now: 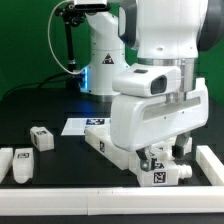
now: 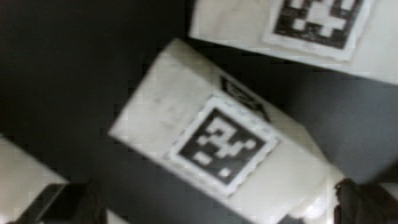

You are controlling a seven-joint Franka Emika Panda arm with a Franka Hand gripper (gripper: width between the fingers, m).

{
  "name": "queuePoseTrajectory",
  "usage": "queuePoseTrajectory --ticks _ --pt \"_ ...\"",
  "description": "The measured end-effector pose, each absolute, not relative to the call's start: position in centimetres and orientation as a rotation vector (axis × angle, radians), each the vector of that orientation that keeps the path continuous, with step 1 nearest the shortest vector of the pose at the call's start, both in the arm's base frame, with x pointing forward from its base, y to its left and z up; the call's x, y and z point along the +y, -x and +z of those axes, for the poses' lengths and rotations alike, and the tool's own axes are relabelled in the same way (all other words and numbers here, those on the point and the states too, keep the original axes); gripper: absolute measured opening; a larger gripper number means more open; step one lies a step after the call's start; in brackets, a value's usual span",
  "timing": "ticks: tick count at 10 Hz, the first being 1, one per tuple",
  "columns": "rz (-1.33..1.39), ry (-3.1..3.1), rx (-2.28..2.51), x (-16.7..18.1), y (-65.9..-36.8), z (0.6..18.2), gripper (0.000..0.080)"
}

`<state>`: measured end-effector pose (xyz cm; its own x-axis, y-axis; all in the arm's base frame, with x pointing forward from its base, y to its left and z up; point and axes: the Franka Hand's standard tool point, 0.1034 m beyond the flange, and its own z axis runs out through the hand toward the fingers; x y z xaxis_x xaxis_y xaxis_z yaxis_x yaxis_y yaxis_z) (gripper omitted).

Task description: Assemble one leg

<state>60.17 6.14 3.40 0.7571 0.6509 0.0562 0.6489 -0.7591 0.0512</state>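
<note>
**Figure: gripper over 1 leg, seen from 2 cameras.** In the exterior view, the gripper [image 1: 164,166] is low over the dark surface [image 1: 60,185], toward the exterior view's right. The leg [image 1: 159,179] lies directly beneath it, near the raised white rim [image 1: 212,168].

In the wrist view, the leg [image 2: 210,125] is a short white rectangular block lying askew across the frame. Its upper face bears 1 black-and-white square tag, and its pale side face is in partial shadow. The 2 dark fingers [image 2: 39,205] sit at opposite sides of the frame. They are spread well apart, with the block in the gap between them. No contact with the block is visible.

A second tagged white part [image 2: 294,25] lies just beside the leg. A similar tagged block [image 1: 42,137] rests well apart, at the exterior view's left.
</note>
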Motion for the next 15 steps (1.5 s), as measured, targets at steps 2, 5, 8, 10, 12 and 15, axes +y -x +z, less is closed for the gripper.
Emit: queuePoseTrajectory --ticks 2,5,8,10,12,15 --pt "0.106 -2.916 1.088 6.7 -59.9 3.3 0.0649" --pt "0.104 -2.911 1.1 6.6 -59.6 2.9 0.0649" --pt "0.082 -2.915 1.101 6.3 -59.2 1.6 0.0649" --pt "0.082 -2.911 1.112 6.0 -59.2 1.4 0.0649" --pt "0.082 -2.911 1.112 6.0 -59.1 1.4 0.0534" --pt "0.082 -2.91 1.112 6.0 -59.1 1.4 0.0284"
